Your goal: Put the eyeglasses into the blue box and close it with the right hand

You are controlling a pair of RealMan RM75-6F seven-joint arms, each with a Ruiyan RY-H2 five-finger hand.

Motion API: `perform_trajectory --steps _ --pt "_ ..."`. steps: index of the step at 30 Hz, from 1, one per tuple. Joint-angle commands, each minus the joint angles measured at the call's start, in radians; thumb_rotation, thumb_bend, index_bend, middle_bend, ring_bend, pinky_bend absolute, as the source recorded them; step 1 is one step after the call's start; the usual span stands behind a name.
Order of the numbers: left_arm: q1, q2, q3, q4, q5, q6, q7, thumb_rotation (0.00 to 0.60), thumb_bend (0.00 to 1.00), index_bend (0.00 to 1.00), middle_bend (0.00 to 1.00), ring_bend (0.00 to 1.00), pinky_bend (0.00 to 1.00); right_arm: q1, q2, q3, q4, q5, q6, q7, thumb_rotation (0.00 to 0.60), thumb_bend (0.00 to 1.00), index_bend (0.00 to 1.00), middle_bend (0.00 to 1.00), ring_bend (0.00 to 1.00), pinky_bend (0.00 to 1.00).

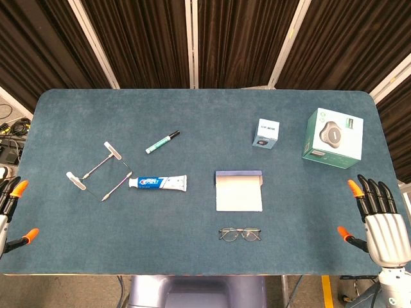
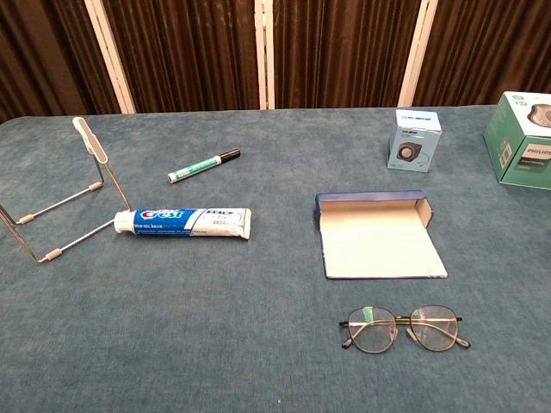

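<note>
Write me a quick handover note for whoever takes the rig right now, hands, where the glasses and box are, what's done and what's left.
Left robot hand: at the table's left edge, only partly in frame, fingers apart, holding nothing.
Right robot hand: at the table's right edge, open, fingers spread, holding nothing.
Eyeglasses: flat on the table near the front edge, just in front of the blue box, not touching it.
Blue box: lying open mid-table, pale inside showing, nothing in it.
Done: nothing yet.
Left: pick up the eyeglasses, place them in the box, close it with the right hand.
Toothpaste, marker and wire stand sit further left, out of the way.
</note>
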Motion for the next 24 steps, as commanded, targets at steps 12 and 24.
perform_trajectory --steps 12,24 --pt "-0.008 0.001 -0.008 0.000 -0.020 -0.016 -0.005 0.600 0.00 0.00 0.00 0.00 0.00 0.036 -0.010 -0.021 -0.009 0.005 -0.094 0.003 0.600 0.00 0.03 0.00 0.00 0.00" --pt "-0.047 -0.017 -0.039 0.007 -0.120 -0.105 0.039 0.600 0.00 0.00 0.00 0.00 0.00 0.317 -0.037 0.004 -0.066 0.116 -0.589 0.043 0.600 0.04 0.35 0.00 0.00 0.00"
